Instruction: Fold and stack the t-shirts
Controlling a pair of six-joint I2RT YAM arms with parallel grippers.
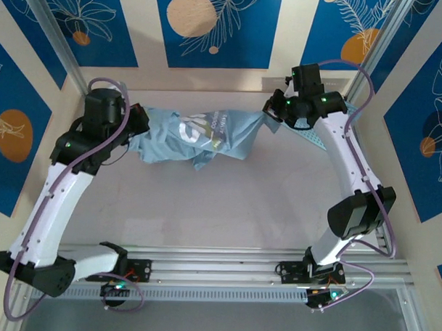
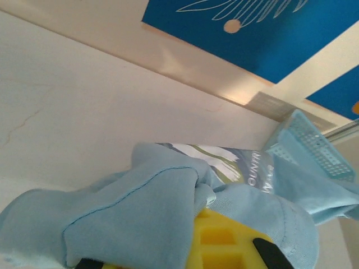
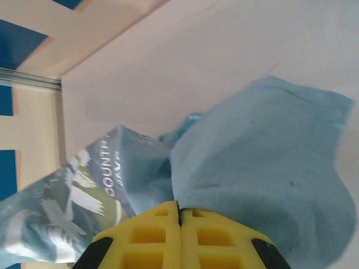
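T-shirt point(image 1: 200, 136): soft, rumpled, sagging folds; perhaps cotton.

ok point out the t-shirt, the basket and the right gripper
t-shirt point(image 1: 163, 145): top external view, plain blue fabric on its left part.
basket point(image 2: 317, 151): left wrist view, its lattice wall.
right gripper point(image 3: 179, 208): right wrist view, where the yellow fingertips meet, pinching the t-shirt.

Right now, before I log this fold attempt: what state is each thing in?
t-shirt: unfolded, bunched, strung between both grippers, print up.
left gripper: shut on t-shirt.
right gripper: shut on t-shirt.
basket: at the far right, contents hidden.
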